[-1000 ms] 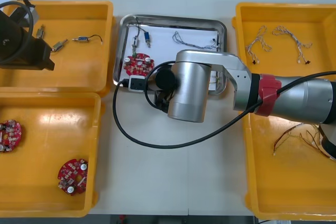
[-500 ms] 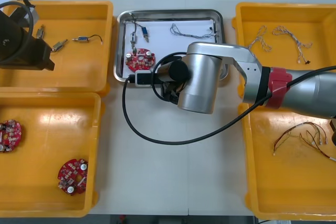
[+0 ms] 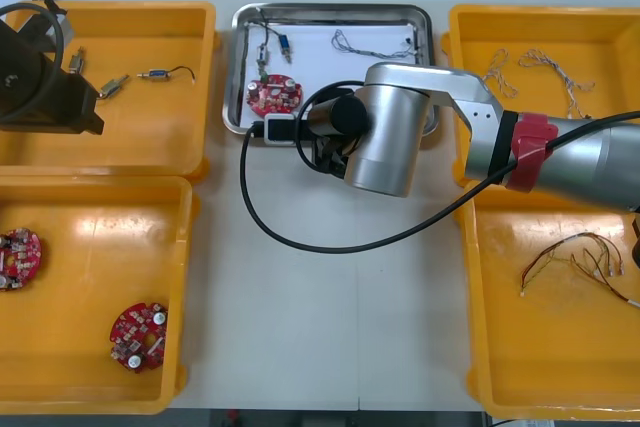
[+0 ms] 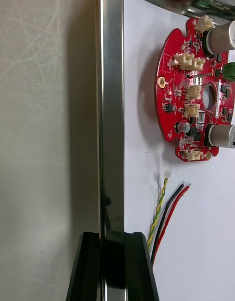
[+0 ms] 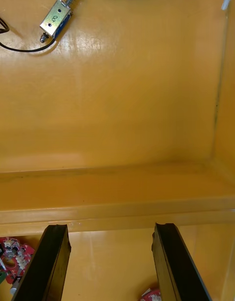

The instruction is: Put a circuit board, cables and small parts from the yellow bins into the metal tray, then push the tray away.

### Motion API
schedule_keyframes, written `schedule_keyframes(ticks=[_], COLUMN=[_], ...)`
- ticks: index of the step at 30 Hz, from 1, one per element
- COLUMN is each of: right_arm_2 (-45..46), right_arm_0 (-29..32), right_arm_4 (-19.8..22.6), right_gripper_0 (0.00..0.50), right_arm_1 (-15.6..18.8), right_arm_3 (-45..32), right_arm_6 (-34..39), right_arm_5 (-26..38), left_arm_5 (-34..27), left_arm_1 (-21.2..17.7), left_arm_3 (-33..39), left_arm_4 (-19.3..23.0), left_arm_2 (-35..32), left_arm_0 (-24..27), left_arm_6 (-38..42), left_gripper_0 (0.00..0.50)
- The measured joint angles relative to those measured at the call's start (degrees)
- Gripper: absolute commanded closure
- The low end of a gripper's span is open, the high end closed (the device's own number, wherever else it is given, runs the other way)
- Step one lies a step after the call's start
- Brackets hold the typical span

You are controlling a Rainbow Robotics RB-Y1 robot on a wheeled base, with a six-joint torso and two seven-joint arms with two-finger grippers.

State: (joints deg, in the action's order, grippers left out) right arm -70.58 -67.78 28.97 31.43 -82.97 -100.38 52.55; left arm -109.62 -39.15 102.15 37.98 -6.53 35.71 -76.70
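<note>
The metal tray point(image 3: 432, 67) lies between the yellow bins, near the table's far edge. On its white inside are a round red circuit board point(image 3: 274, 95), a thin cable point(image 3: 370, 42) and small metal parts point(image 3: 270, 55). My right arm point(image 3: 390, 142) reaches over the tray's near edge. In the right wrist view my right gripper point(image 4: 112, 269) is shut on the tray's rim point(image 4: 110, 110); the circuit board point(image 4: 196, 90) and red, black and yellow cable ends point(image 4: 164, 213) lie just past it. My left gripper point(image 5: 115, 264) hangs open and parked over the left bins.
The left far bin point(image 3: 150, 137) holds small metal parts point(image 3: 155, 75). Two circuit boards point(image 3: 137, 333) lie in the left near bin. The right bins hold cables point(image 3: 530, 72), point(image 3: 575, 262). My arm's black cable point(image 3: 290, 242) loops over the bare table.
The tray has slid toward the table's far edge, with my right arm following behind it. The left arm has stayed still.
</note>
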Motion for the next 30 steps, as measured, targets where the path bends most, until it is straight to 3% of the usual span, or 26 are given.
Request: schedule_keyframes(ticks=[25, 28, 29, 30], right_arm_2=[0.0, 0.0, 0.0, 0.0], right_arm_0=[-2.02, -2.03, -2.03, -2.04], right_arm_4=[0.01, 0.28, 0.45, 0.6], right_gripper_0=[0.5, 0.4, 0.333, 0.236], right_arm_1=[-0.36, -0.37, -0.37, -0.38], right_arm_3=[6.15, 6.17, 6.18, 6.18], right_arm_6=[-2.09, -2.09, -2.09, -2.09], right_arm_5=[-7.15, -7.17, -7.17, -7.17], left_arm_5=[0.0, 0.0, 0.0, 0.0], left_arm_1=[0.0, 0.0, 0.0, 0.0], left_arm_3=[0.0, 0.0, 0.0, 0.0], left_arm_4=[0.0, 0.0, 0.0, 0.0], left_arm_2=[0.0, 0.0, 0.0, 0.0], left_arm_0=[-0.1, -0.1, -0.11, -0.11], left_arm_6=[-0.01, -0.01, -0.01, -0.01], left_gripper_0=[0.0, 0.0, 0.0, 0.0])
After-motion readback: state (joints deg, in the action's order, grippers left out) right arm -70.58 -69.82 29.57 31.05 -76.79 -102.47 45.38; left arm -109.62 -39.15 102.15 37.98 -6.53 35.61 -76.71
